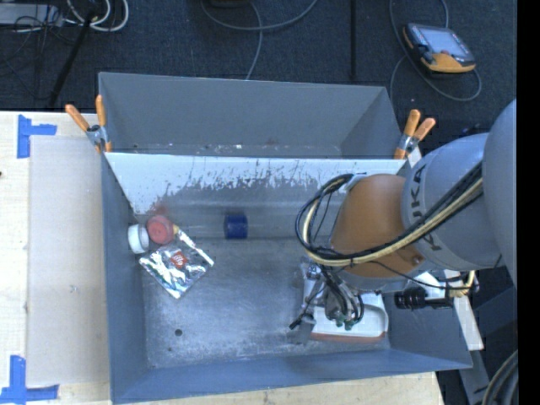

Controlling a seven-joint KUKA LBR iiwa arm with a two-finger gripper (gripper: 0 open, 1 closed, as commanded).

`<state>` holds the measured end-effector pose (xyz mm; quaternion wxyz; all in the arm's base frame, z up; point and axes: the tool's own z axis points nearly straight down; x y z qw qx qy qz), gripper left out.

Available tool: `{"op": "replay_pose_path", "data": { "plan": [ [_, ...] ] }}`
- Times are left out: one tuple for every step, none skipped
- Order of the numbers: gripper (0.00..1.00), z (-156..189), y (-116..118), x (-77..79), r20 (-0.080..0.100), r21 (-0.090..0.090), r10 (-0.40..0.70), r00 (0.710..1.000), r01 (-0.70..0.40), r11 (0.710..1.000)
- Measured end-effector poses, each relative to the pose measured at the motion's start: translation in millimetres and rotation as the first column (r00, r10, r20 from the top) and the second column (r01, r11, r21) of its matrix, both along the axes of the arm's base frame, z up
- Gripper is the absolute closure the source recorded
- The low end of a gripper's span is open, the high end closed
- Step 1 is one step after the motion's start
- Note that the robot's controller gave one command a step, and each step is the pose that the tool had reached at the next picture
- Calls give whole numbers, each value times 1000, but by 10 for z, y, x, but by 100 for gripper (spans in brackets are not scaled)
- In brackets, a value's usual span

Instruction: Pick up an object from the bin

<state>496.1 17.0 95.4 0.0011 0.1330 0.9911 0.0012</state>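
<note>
The grey bin (245,310) has a few small things in it. The big grey arm (472,201) comes in from the right. It has an orange cover (375,222) on its wrist, and black and yellow cables (316,226) loop around the cover. The gripper (314,315) is low down in the bin, near the front right corner. It is right over the left end of a flat white thing (371,323) with a red-brown edge along its front side. That flat thing lies on the bin floor, close to the front wall, and part of it is hidden under the gripper. It may be a thin box or a little book, but it is hard to say. The gripper is dark and tangled with wires here, so I cannot tell if it is spread wide or pressed together, or if it touches the flat thing. Far over on the left side of the bin lie a red round thing (159,228), a small white cap (137,240) just beside it, and a shiny silver packet (175,264) with a red spot just in front of them. A small blue thing (235,225) sits alone near the back wall, between the red round thing and the arm
</note>
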Motion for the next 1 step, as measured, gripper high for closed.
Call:
{"op": "replay_pose_path", "data": {
  "plan": [
    [0, -262, -720, 438, -1, -3, 356, 934, -356, 934]
  ]
}}
